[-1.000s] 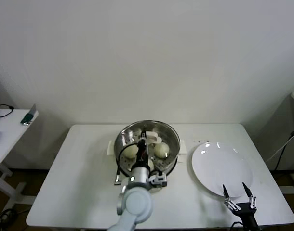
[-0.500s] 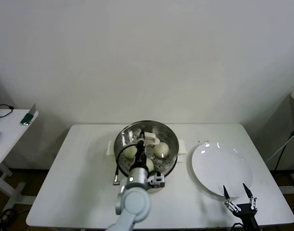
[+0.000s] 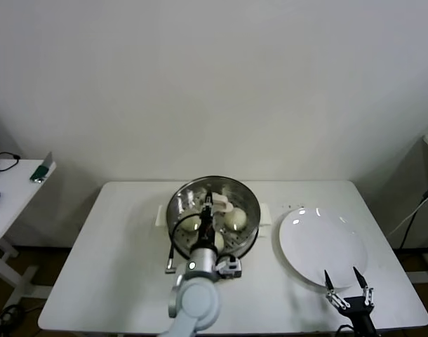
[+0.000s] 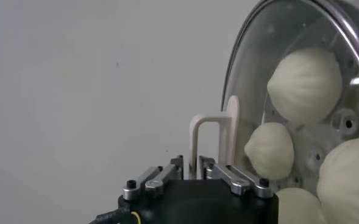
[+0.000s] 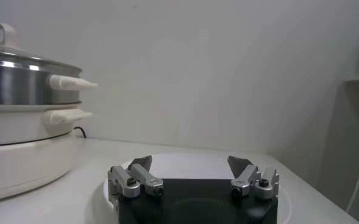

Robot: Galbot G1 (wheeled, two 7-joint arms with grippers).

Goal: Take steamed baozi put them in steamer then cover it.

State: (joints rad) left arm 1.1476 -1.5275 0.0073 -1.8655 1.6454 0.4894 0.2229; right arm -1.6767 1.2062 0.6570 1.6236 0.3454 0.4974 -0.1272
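Observation:
The steamer (image 3: pixel 214 210) stands at the table's middle back on its cream base. My left gripper (image 3: pixel 208 208) is starting to open on the cream handle (image 4: pixel 213 131) of a glass lid (image 4: pixel 252 79), which is over the pot. Through the glass I see the baozi (image 4: pixel 304 85) (image 4: pixel 269 150) (image 4: pixel 350 176) on the perforated tray. Three of them show in the head view (image 3: pixel 234 219). I cannot tell whether the lid rests on the rim. My right gripper (image 3: pixel 347 281) is open and empty at the front edge of the white plate (image 3: pixel 323 246).
The bare plate lies to the right of the steamer. The right wrist view shows the steamer's steel wall (image 5: pixel 21 79) and its side handle (image 5: pixel 69 82). A side table (image 3: pixel 17 186) with small items stands at far left.
My left arm has barely moved; its gripper is starting to open on the handle of the lid over the steamer. The right arm has not moved.

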